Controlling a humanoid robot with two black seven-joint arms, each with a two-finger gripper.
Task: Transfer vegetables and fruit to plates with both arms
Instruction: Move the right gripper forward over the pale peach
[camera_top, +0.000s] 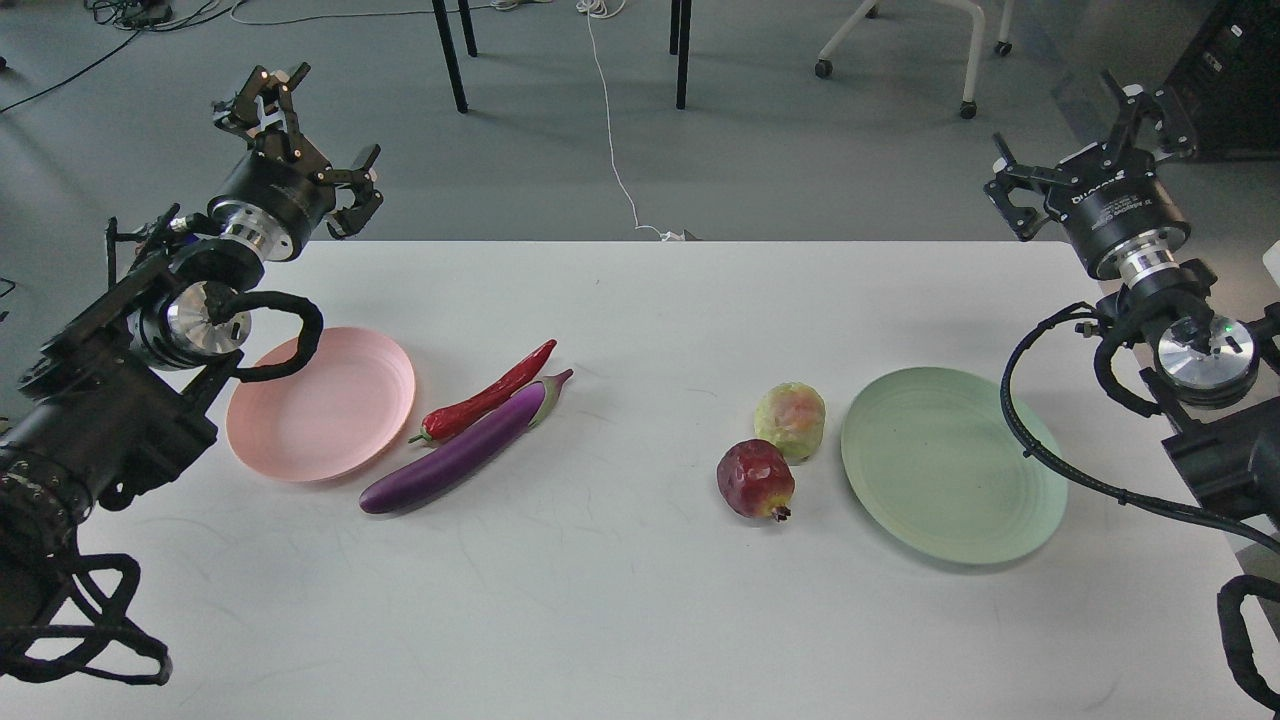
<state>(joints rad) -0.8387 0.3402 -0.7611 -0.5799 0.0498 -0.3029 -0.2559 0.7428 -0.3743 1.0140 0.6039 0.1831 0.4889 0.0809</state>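
Pomegranate (755, 479) lies nearest on the white desk (620, 600), crown tip toward the viewer, touching the yellow-green fruit (791, 420) just behind it. Mint green plate (950, 465) sits just right of both, bare. Eggplant (462, 447) lies diagonal, left of centre, red chili (487, 394) alongside and touching it; pink plate (320, 403) just left, bare. Left end effector (300, 140) hangs above the far left desk edge, fingers spread, gripping nothing. Right end effector (1090, 135) past the far right corner, fingers spread, gripping nothing.
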